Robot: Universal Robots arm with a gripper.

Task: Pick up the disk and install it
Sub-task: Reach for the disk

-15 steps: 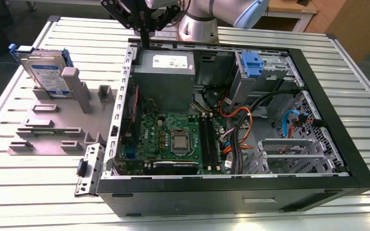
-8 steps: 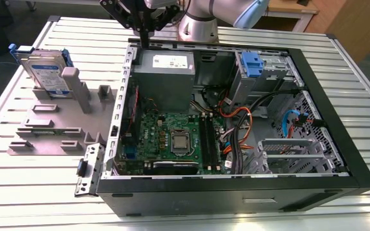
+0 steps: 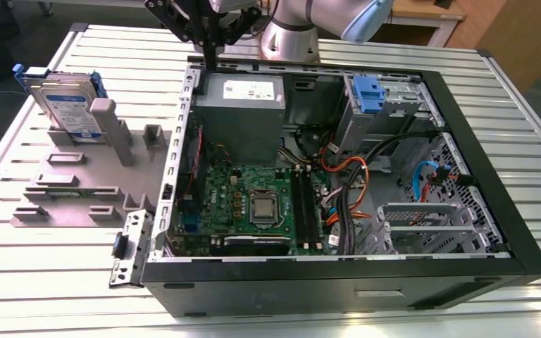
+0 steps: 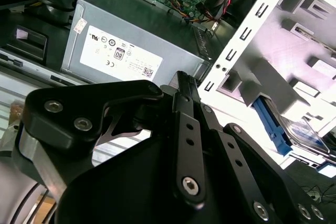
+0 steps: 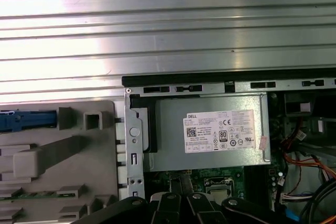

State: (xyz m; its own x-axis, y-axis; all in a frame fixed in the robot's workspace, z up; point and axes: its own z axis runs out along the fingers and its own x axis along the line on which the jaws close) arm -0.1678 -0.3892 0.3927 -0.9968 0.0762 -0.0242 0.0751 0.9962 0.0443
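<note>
Where the disk (image 3: pixel 64 105) stands on edge, it sits in a slot at the far end of the grey holder (image 3: pixel 92 179), its blue-and-white label showing in the exterior view and its blue carrier frame around the edges. The holder lies flat on the ribbed table (image 3: pixel 54 282), just beside the open computer case (image 3: pixel 346 282) on the exterior view's left. Inside the case, the grey power supply (image 3: pixel 240 105) with its white sticker occupies the far corner nearest the holder, above the green motherboard (image 3: pixel 251 197); a small blue clip (image 3: pixel 368 95) sits in the drive bay further to the exterior view's right. My claw (image 3: pixel 212 65) hangs over the case's far rim beside the power supply, well apart from the disk. Its fingers (image 4: pixel 185 108) are clenched together on nothing.
</note>
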